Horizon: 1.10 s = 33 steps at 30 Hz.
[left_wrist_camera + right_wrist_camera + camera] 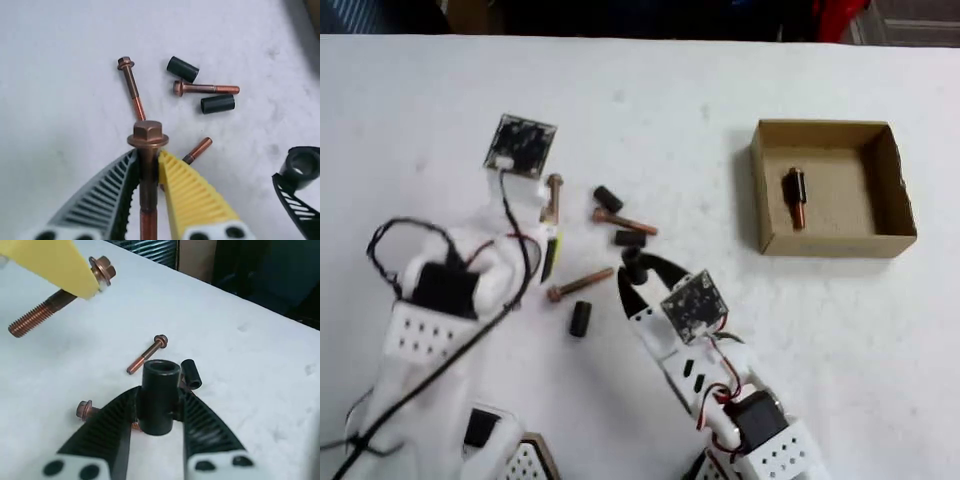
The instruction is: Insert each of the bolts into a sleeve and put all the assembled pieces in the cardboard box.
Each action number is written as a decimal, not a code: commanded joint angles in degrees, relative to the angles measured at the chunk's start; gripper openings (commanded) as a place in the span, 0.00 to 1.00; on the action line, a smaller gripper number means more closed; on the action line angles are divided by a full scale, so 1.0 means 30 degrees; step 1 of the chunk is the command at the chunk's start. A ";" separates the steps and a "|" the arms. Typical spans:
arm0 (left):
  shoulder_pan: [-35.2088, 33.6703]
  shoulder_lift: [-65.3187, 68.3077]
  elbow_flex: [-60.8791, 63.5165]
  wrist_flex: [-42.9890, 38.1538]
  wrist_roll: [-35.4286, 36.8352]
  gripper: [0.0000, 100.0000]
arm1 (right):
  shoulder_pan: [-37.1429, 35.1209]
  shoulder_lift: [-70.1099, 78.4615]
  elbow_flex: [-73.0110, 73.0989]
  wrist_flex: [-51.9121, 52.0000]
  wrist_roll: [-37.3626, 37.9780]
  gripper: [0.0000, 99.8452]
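My left gripper is shut on a copper bolt whose hex head stands out past the fingertips. The same bolt hangs above the table under the left arm's yellow finger. My right gripper is shut on a black sleeve, held upright with its bore open on top, just right of the loose parts. Three bolts and three sleeves lie on the white table. The cardboard box holds one assembled piece.
The box stands at the right, well apart from the loose parts. The left arm's body and cables cover the near left of the table. Bare table lies between the right gripper and the box.
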 commanded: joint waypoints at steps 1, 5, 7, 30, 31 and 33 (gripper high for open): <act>0.0337 -0.2623 0.0615 -0.1612 -0.0088 0.02 | -0.0278 -0.0220 0.0147 -0.1011 -0.0322 0.02; 0.0366 -0.4674 0.1817 -0.3194 -0.0059 0.02 | -0.0689 -0.0190 0.0147 -0.1392 -0.0352 0.02; 0.0396 -0.5553 0.2432 -0.4249 -0.0059 0.02 | -0.1304 -0.0190 0.0147 -0.1509 -0.0352 0.02; 0.5055 -1.2322 1.0842 -1.6117 0.3458 0.02 | -0.0366 -0.0190 0.0147 -0.1451 -0.3429 0.02; 0.5465 -1.2615 1.1429 -1.6908 0.3458 0.02 | -0.0396 -0.0190 0.0147 -0.1421 -0.3429 0.02; 0.6022 -1.3172 1.2366 -1.8374 0.3458 0.02 | -0.0425 -0.0190 0.0147 -0.1392 -0.3429 0.02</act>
